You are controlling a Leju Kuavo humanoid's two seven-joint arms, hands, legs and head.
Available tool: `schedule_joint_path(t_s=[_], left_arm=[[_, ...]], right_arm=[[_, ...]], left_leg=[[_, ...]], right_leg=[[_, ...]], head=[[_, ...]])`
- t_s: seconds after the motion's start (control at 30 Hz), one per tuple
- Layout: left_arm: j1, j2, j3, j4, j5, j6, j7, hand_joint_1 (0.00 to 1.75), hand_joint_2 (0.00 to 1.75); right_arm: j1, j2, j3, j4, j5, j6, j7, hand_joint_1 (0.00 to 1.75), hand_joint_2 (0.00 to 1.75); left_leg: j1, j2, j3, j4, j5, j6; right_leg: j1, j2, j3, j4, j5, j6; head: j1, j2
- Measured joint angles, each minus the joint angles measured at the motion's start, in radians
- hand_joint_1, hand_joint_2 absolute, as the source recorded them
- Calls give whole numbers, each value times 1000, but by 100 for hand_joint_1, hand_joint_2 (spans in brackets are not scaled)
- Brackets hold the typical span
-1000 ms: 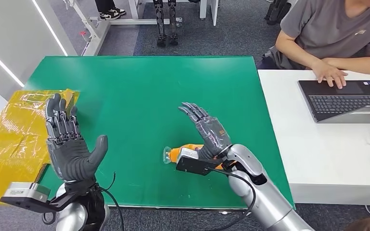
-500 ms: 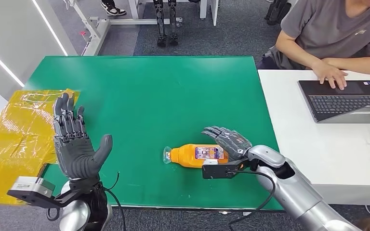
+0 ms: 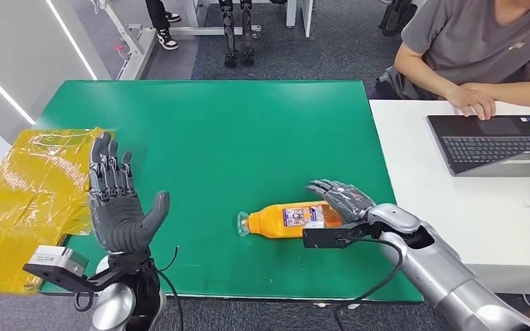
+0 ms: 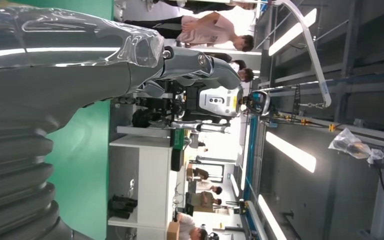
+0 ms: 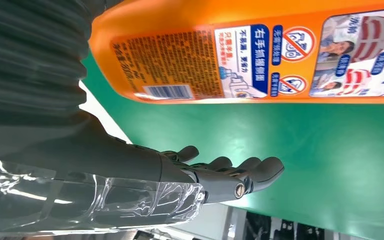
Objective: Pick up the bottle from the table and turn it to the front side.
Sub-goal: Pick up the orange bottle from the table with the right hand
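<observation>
the orange plastic bottle with a clear cap point(image 3: 283, 218) lies on its side on the green table top point(image 3: 214, 131), toward the near edge, cap pointing to the robot's left – its printed label point(image 5: 260, 60) faces up in the head view and carries text and small pictures in the right wrist view. the robot's right hand point(image 3: 339, 200) sits at the bottle's base end, dark fingers point(image 5: 230, 170) spread and lying just beside the bottle over the green surface; whether they touch it cannot be told, and they are not closed around it. the left hand point(image 3: 116, 200) is raised over the table's left side, palm inward, fingers straight and apart, holding nothing. a crinkled yellow plastic sheet point(image 3: 21, 200) lies on the table's left side (partly behind the left hand). to the right stands a white desk point(image 3: 455, 227) with a dark open laptop point(image 3: 493, 143) – a seated person in a grey t-shirt point(image 3: 483, 41) rests a hand on it.
</observation>
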State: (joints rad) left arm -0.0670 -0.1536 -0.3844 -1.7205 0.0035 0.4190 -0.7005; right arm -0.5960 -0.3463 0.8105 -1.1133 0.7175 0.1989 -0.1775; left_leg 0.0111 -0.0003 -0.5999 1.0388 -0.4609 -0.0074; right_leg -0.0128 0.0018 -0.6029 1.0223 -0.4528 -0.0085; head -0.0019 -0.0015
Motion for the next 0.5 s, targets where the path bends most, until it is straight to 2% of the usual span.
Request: schedule_joint_path(t_s=[0.5], left_arm=[[-20,-1,-10,29,18,-19,0,0,175]], right_arm=[[-43,55,22,196,-37,-4,-21,0,175]], left_leg=[[0,0,0,0,0,0]], right_leg=[[0,0,0,0,0,0]], head=[[0,0]])
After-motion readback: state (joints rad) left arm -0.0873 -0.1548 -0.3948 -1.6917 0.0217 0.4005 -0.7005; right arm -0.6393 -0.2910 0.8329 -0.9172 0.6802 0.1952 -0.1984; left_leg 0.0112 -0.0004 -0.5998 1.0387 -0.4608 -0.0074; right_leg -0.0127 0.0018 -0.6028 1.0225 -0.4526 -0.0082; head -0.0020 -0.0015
